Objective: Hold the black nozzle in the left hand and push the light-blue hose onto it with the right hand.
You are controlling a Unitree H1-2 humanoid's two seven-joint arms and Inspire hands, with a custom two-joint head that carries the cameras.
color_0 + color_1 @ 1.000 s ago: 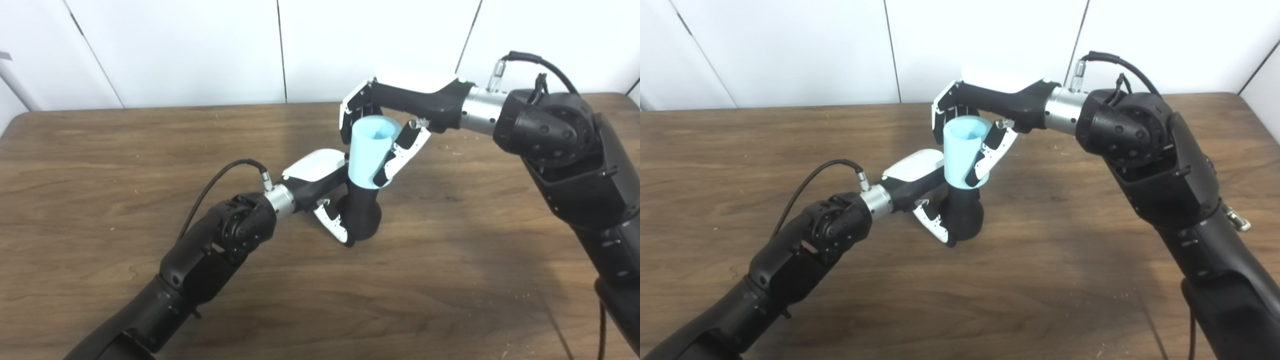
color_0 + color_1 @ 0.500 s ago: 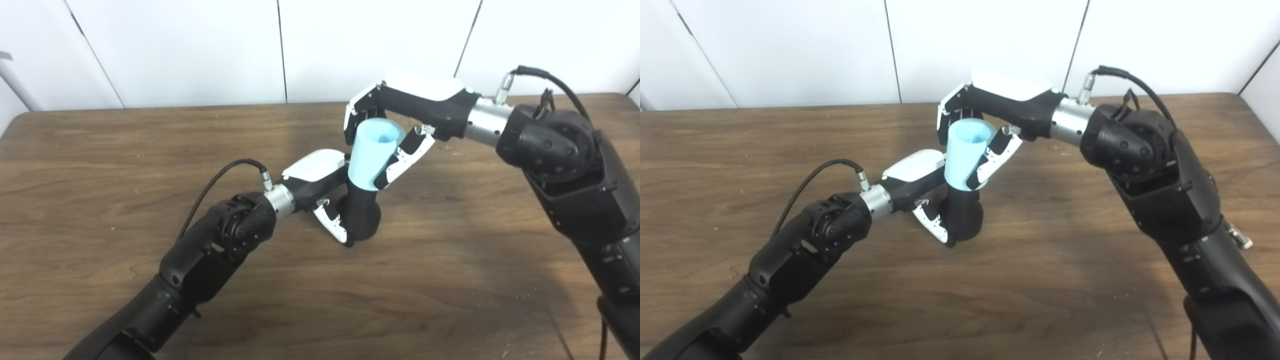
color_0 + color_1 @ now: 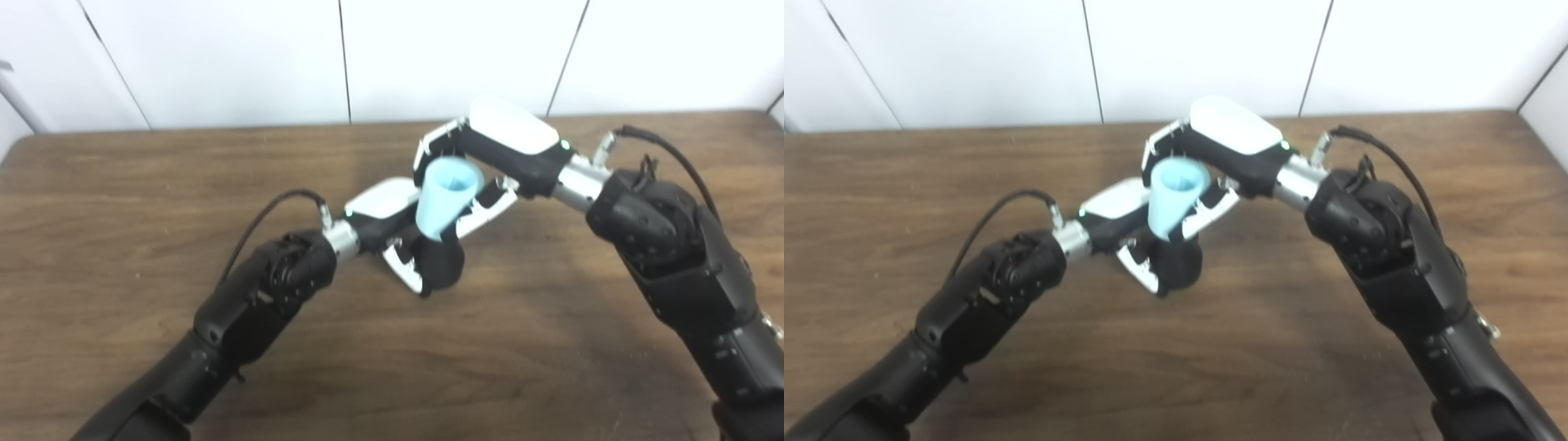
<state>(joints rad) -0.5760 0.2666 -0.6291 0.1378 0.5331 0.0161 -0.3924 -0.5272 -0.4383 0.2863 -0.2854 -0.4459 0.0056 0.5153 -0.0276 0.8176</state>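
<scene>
The black nozzle (image 3: 442, 265) stands upright near the middle of the wooden table (image 3: 122, 184), with my left hand (image 3: 395, 229) shut around it from the left. The light-blue hose (image 3: 445, 196), a short open tube, sits over the nozzle's top, its open mouth facing up. My right hand (image 3: 490, 162) comes in from the right and is shut on the hose, fingers behind it and thumb in front. The joint between hose and nozzle can be seen below the fingers. Both eye views are slightly blurred.
A black cable (image 3: 269, 211) loops from my left wrist over the table. My right forearm (image 3: 1396, 263) crosses the right side of the table. White wall panels (image 3: 245, 61) stand behind the table's far edge.
My right hand has pressed the light-blue hose lower onto the nozzle and the right elbow has dropped toward the table. The left hand and nozzle stay in place. The camera view has shifted slightly.
</scene>
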